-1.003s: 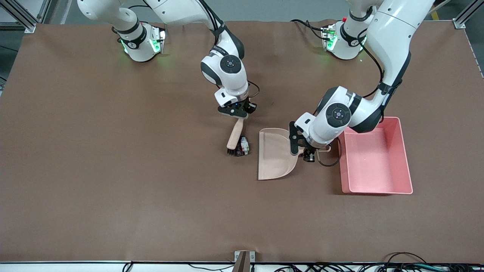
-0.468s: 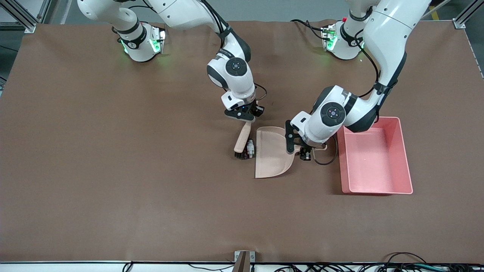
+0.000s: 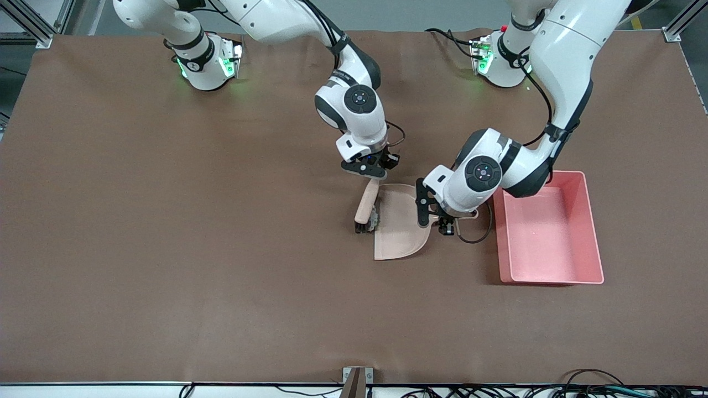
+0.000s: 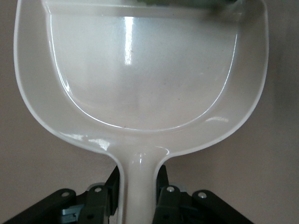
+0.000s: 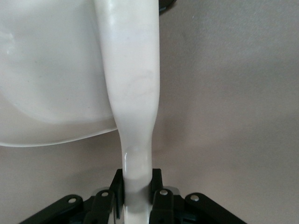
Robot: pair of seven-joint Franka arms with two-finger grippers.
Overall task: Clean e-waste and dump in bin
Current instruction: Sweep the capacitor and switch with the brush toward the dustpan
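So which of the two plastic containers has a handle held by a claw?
The beige dustpan; the left claw grips its handle. The pink bin has none.

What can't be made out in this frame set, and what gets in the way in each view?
- E-waste: front view, too small and wedged between brush and dustpan lip; whether it is in the pan is unclear.
- Brush bristles: right wrist view, cut off by the frame edge.
- Left gripper on the dustpan handle: front view, hidden by the wrist.
- Bin: absent from both wrist views.

Brown table point(image 3: 166, 249): beige dustpan point(image 3: 399, 235) mid-table, pink bin point(image 3: 587, 279) beside it toward left arm's end.
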